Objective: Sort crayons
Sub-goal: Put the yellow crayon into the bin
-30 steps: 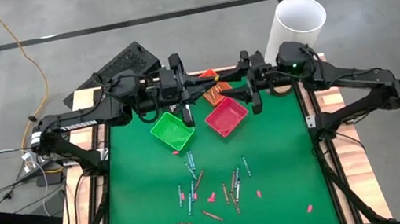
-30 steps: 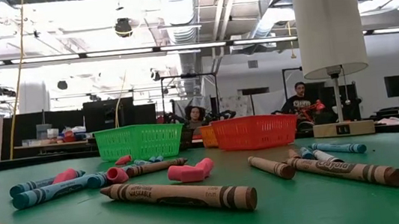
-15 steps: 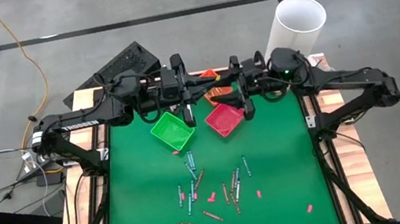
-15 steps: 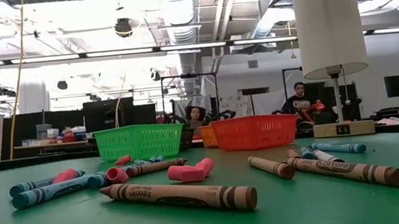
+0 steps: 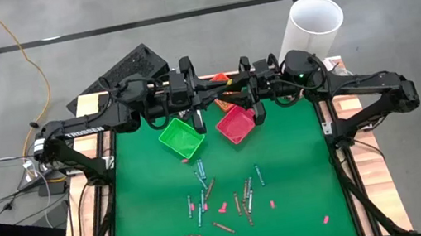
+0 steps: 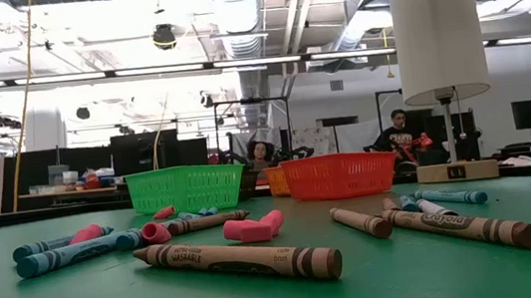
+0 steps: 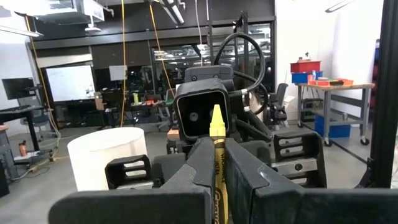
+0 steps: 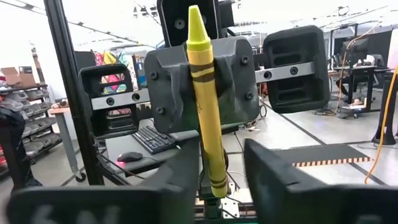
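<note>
Left wrist view: my left gripper (image 7: 217, 158) is clenched on a yellow crayon (image 7: 217, 155) standing upright between its jaws. My right gripper (image 8: 221, 165), jaws parted, flanks the crayon's lower end.

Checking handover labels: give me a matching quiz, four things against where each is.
Things:
1. yellow crayon
2. green bin
3. red bin
4. white cylinder

Places:
A. on the floor, off the table's far right corner
B. on the mat, left arm's side
C. clamped in the left gripper, between the right gripper's open fingers
D. on the mat, right arm's side

Pairs: 1-C, 2-B, 3-D, 4-A
</note>
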You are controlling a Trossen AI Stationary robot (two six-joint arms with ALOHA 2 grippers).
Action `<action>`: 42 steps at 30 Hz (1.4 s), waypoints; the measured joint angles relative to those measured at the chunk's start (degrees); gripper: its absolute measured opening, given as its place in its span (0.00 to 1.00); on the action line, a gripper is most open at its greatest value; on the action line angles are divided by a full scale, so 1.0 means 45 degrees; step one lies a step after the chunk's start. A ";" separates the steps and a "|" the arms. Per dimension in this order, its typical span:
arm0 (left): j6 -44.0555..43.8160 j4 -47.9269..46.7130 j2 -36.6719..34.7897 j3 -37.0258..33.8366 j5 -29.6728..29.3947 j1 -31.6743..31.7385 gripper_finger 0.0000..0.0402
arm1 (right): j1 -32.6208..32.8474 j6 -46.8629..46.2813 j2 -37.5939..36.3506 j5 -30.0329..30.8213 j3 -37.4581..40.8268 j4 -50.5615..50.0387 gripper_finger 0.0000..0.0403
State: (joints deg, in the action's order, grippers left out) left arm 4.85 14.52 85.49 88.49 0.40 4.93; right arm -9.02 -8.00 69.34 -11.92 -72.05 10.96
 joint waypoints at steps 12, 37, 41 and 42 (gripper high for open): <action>-0.0289 -0.0859 -0.0036 0.0005 -0.1267 -0.0009 0.05 | -0.0027 -0.0833 0.0012 0.0634 0.0009 -0.0295 0.01; -0.3355 -1.0427 -0.0336 -0.0058 -0.3631 0.0587 0.48 | -0.3942 -0.2099 0.3337 0.4018 0.0005 -0.5943 0.00; -0.3528 -1.0459 -0.0492 -0.0646 -0.2884 0.0816 0.48 | -0.4460 -0.2249 0.4545 0.3234 0.0002 -0.5836 0.00; -0.3600 -1.0452 -0.0542 -0.0834 -0.2802 0.0865 0.48 | -0.4592 -0.2269 0.4823 0.3098 0.0000 -0.5839 0.00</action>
State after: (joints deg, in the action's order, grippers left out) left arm -11.35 -32.51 83.05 84.73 -12.20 8.82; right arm -29.68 -18.21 91.04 2.02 -72.05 -15.31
